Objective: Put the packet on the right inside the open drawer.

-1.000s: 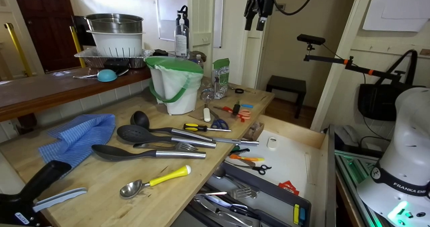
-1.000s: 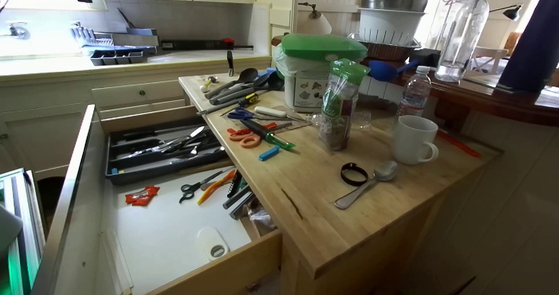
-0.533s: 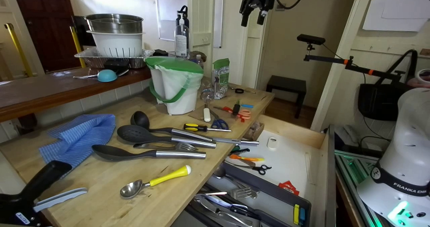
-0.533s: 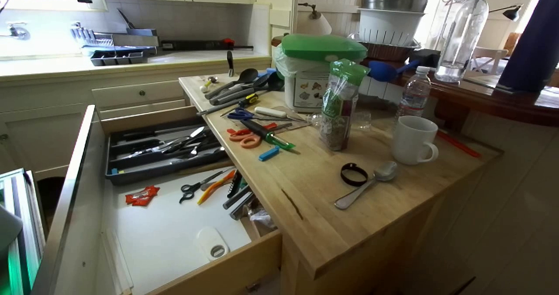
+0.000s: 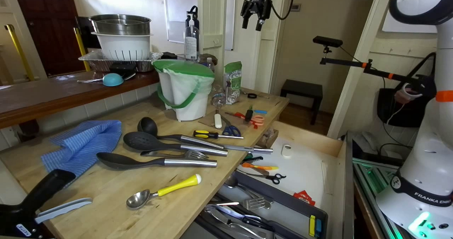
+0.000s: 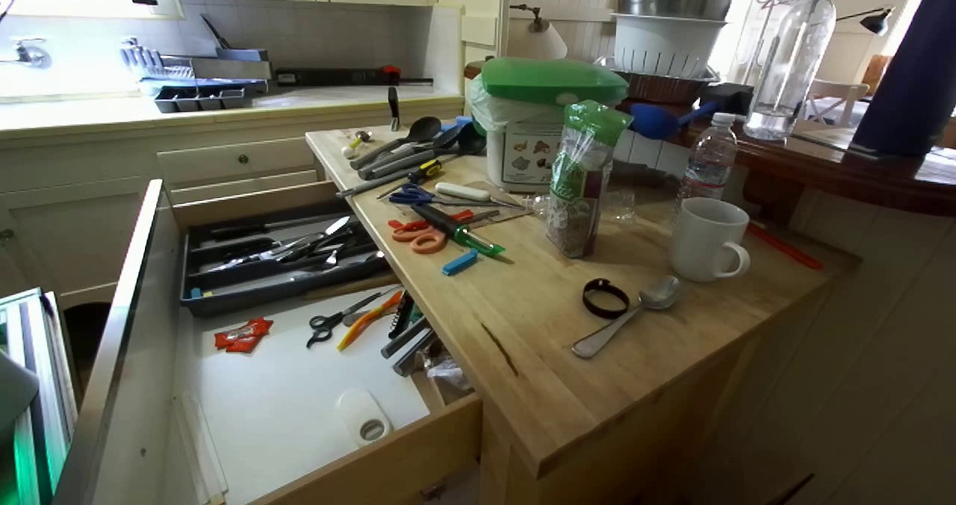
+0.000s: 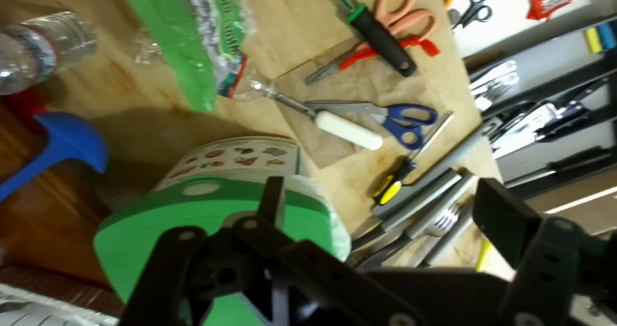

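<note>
At the left of an exterior view, a stainless steel bowl (image 5: 120,24) is stacked on a white colander (image 5: 124,47), and lower down a blue striped dishcloth (image 5: 86,136) is crumpled on the wooden countertop (image 5: 109,187). Beside the dishcloth, a black ladle (image 5: 147,126) and a black slotted spoon (image 5: 138,140) are laid, with a yellow-handled ice cream scoop (image 5: 170,188) placed nearer the camera. Farther right, a white bucket with a green lid (image 5: 193,111) is set down, and a yellow-and-black screwdriver (image 5: 209,134) is laid in front of it. To the right of the bucket, the whitish-green packet (image 5: 232,84) is stood upright on the countertop in both exterior views. Higher up and a little further right, the gripper (image 5: 252,25) is held in the air, well apart from the packet; in the wrist view its fingers (image 7: 503,220) are seen spread wide. Next, the open drawer (image 5: 311,136) of pale wood is seen, in which a grey cutlery tray (image 5: 290,197), black-handled scissors (image 5: 271,177) and red sachets (image 5: 304,197) are laid. At the far right, the white Franka arm (image 5: 431,150) is mounted near the drawer.
</note>
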`<action>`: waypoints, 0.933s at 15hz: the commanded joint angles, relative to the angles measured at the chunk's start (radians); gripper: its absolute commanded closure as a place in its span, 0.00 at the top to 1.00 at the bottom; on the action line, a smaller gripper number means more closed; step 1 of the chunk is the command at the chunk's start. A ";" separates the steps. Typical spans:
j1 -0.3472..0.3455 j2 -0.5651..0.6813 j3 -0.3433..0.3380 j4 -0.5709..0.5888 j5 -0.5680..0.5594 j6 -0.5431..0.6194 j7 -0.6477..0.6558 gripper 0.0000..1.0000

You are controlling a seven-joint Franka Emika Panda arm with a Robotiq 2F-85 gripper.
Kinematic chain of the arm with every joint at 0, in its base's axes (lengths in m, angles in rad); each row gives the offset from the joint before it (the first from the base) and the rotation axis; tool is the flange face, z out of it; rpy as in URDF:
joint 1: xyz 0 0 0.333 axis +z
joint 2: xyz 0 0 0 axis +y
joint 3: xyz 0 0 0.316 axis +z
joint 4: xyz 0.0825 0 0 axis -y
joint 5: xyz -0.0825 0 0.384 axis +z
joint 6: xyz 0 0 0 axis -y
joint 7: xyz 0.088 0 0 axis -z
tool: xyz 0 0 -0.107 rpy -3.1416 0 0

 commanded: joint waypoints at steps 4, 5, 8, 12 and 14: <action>-0.049 0.119 0.006 0.159 0.019 0.063 0.020 1.00; -0.052 0.133 0.005 0.179 0.020 0.064 0.023 1.00; -0.073 0.170 0.010 0.227 0.023 0.029 -0.039 1.00; -0.180 0.259 0.092 0.309 0.012 -0.019 -0.156 1.00; -0.212 0.308 0.102 0.342 -0.004 0.005 -0.174 1.00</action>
